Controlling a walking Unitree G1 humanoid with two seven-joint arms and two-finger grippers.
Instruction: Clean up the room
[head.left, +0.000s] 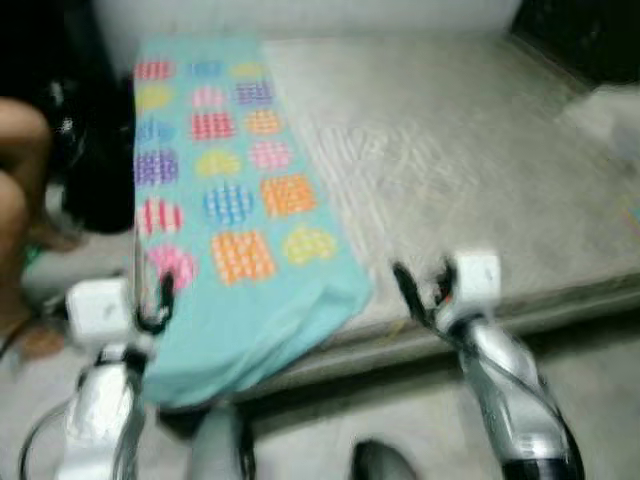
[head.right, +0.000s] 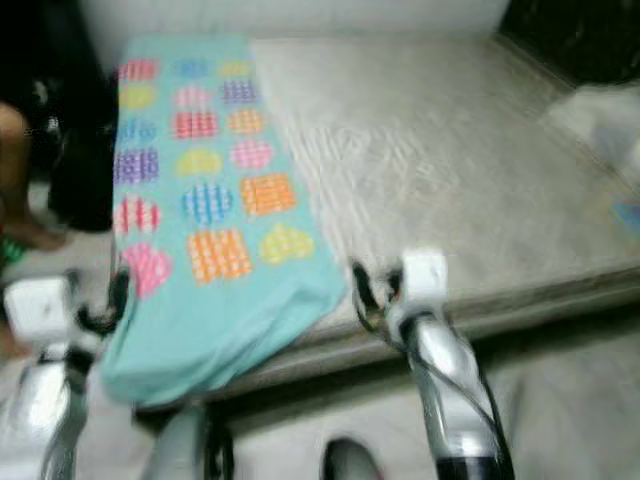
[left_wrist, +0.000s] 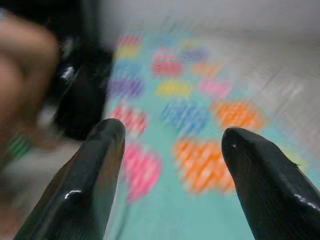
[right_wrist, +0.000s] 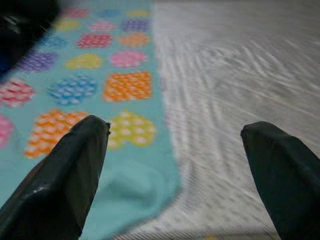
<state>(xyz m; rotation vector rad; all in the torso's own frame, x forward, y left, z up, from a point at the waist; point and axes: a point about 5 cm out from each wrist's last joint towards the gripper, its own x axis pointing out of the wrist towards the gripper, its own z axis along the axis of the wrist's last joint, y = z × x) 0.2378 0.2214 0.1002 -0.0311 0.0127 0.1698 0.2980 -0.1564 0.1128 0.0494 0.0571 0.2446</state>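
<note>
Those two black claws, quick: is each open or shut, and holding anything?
Left tool: open, holding nothing, over the blanket.
Right tool: open, holding nothing, above the blanket's edge on the mattress.

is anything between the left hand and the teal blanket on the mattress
Nothing visible. The left hand is open and points straight at the blanket on the mattress; only air lies between its fingers and the cloth.

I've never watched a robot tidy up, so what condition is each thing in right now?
Turquoise blanket: spread lengthwise along the mattress, near end rumpled and drooping over the edge.
Mattress: bare, grey, uncovered beside the blanket.
Left hand: open, empty, pointing at the blanket.
Right hand: open, empty, over the blanket's edge.
</note>
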